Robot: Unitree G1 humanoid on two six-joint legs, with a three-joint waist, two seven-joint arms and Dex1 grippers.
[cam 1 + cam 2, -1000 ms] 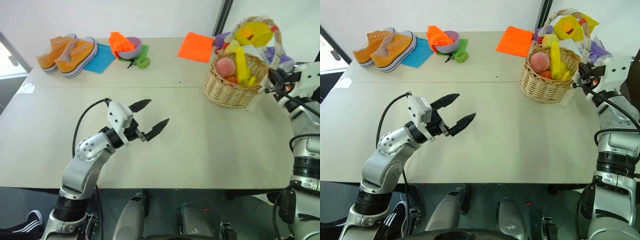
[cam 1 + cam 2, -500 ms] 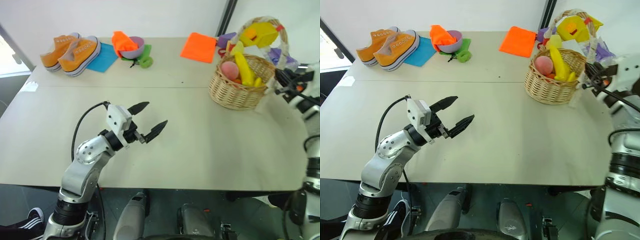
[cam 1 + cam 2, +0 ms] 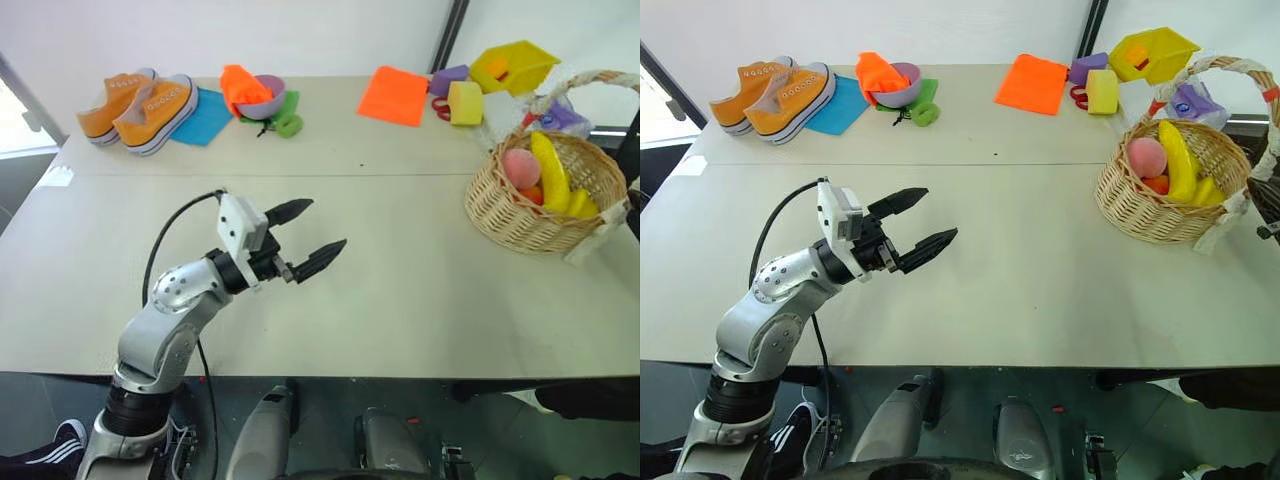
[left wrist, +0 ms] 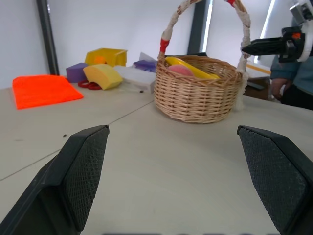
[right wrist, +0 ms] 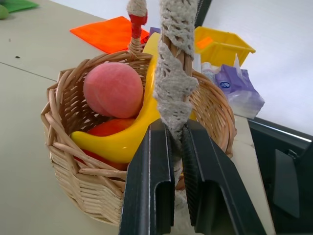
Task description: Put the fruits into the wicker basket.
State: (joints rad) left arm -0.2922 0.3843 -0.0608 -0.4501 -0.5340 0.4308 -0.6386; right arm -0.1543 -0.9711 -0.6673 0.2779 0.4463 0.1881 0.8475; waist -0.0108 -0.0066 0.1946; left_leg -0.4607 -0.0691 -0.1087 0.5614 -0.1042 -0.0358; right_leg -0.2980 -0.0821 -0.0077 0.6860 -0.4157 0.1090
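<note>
The wicker basket [image 3: 520,215] stands near the table's right edge. Inside it lie the yellow banana [image 3: 548,170] and the pink peach [image 3: 518,167], with a red-orange fruit [image 5: 110,128] under them. My right gripper [image 5: 175,129] is shut on the basket's white-wrapped handle [image 5: 173,73], low on its side. In the left wrist view the same gripper [image 4: 266,46] pinches the handle from the right. My left gripper [image 3: 322,225] hovers open over the middle of the table, far to the left of the basket, with nothing between its fingers.
Along the back edge sit orange sneakers [image 3: 140,105], a purple bowl [image 3: 262,92] with an orange cloth, a green object [image 3: 285,120], a flat orange cloth [image 3: 393,95], a yellow block [image 3: 465,102] and a yellow bin [image 3: 513,65]. A crinkled bag [image 3: 565,118] lies behind the basket.
The basket has shifted right and nearer, toward the table's right edge, with my right gripper on its handle. The right arm has slipped out of the head views. The left gripper stays put.
</note>
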